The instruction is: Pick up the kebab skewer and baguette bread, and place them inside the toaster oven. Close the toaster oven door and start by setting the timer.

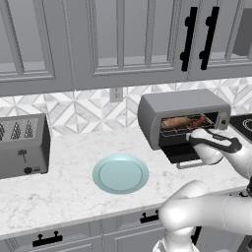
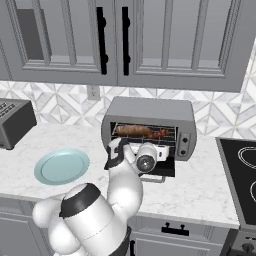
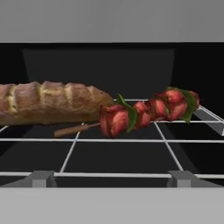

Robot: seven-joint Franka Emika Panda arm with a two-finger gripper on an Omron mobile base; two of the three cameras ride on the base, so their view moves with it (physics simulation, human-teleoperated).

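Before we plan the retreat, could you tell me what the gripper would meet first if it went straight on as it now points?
Probably the kebab skewer, lying on the wire rack inside the toaster oven, dead ahead in the hand view; depth is unclear.

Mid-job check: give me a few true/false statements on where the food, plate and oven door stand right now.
1. The baguette lies on the oven rack. True.
2. The skewer is still on the plate. False: it lies on the rack beside the baguette.
3. The oven door is shut. False: it hangs open.
4. The plate holds no food. True.
5. The gripper holds the baguette. False: the baguette lies free on the rack.
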